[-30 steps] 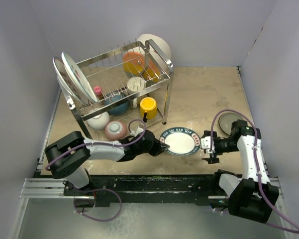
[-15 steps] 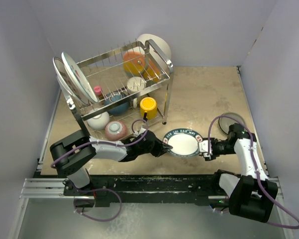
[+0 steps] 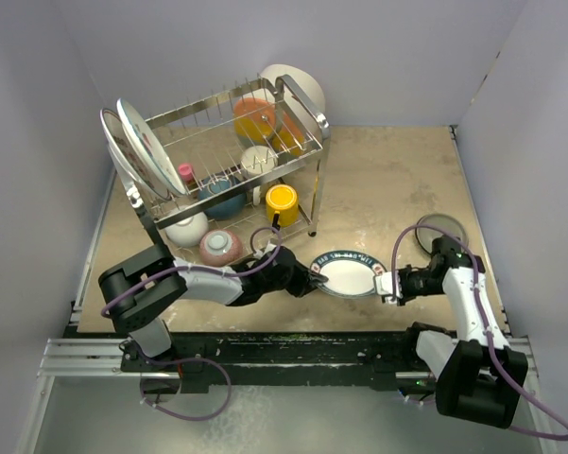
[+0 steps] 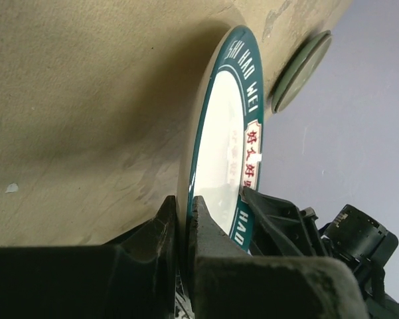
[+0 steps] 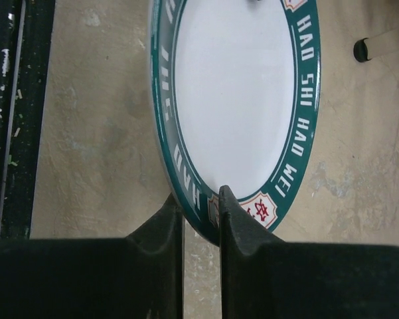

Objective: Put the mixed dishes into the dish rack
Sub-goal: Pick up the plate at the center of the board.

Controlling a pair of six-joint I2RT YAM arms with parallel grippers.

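Plate (image 5: 232,86) rim within right tool (image 5: 200,203)

A round white plate with a green rim (image 3: 348,273) lies at 4 o'clock from the big shiny wire dish rack (image 3: 217,101), where a yellow cup (image 3: 282,200) stands.

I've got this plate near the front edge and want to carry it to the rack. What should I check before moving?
1. Left gripper on the plate: ok, fingers clamped on its rim.
2. Right gripper on the opposite rim: ok, fingers closed around it.
3. Plate lifted off the table: cannot tell; it sits tilted.
4. Free slot in the rack: ok, the top wires beside the standing plates look open.
5. Grey plate clear of the right arm: cannot tell; it lies right behind the arm.
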